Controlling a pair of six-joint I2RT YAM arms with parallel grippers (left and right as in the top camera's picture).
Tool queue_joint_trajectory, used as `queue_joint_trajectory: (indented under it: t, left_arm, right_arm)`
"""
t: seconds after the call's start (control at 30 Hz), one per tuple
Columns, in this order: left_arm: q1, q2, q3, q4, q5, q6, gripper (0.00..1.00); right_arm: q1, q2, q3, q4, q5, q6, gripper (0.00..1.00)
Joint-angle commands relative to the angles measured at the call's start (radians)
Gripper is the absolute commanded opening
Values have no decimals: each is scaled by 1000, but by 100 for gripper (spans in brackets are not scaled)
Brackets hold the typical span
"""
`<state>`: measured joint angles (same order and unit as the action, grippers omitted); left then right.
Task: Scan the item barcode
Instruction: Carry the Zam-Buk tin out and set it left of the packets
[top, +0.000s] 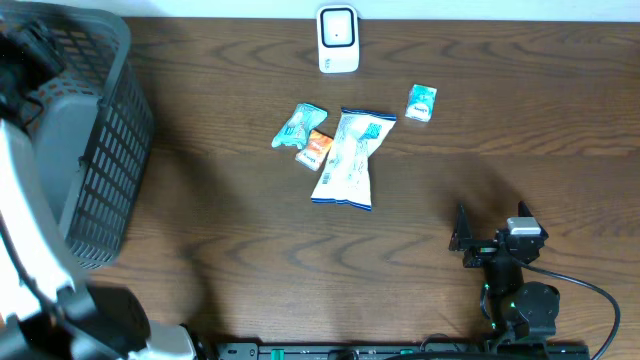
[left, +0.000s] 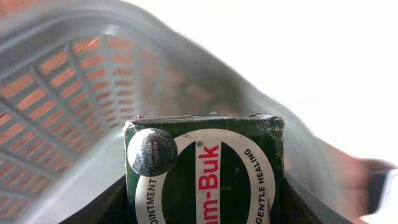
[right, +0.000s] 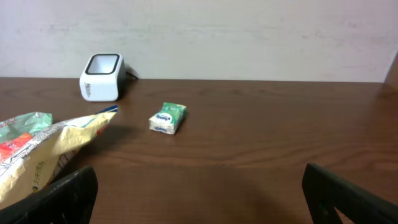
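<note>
A dark green ointment box (left: 205, 168) with a white oval label and a round silver sticker fills the left wrist view. It sits between the fingers of my left gripper (left: 202, 214), which is shut on its two sides. Behind the box is the inside of the grey basket (left: 56, 93). The white scanner (top: 338, 38) stands at the table's far edge, also visible as the scanner (right: 101, 76) in the right wrist view. My right gripper (top: 462, 240) hangs still above the table at the front right, wide open and holding nothing.
The grey mesh basket (top: 100, 150) stands at the left edge. Mid-table lie a white and blue snack bag (top: 347, 158), a teal packet (top: 300, 124) and an orange packet (top: 318, 148). A small green pack (top: 421, 102) lies right of them.
</note>
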<state>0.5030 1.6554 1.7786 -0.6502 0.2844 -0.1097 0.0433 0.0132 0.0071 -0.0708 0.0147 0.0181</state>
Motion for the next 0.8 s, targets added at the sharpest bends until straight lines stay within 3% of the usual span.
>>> queue_joint_trajectory:
  t: [0.0, 0.1, 0.27, 0.5, 0.77]
  left_arm:
    - [-9, -124, 8, 1, 220, -134, 38]
    - [-92, -177, 8, -3, 379, -177, 38]
    - [-305, -159, 7, -82, 378, -150, 38]
    - [-619, 18, 7, -241, -131, -150, 38]
    - [-706, 292, 7, -257, -296, -151, 38]
  right_arm:
    - [3, -2, -2, -4, 1, 11, 99]
    - [3, -2, -2, -4, 1, 11, 99]
    - [3, -2, -2, -4, 1, 11, 99]
    - [3, -2, -2, -4, 1, 10, 99]
    - [3, -2, -2, -4, 1, 11, 99]
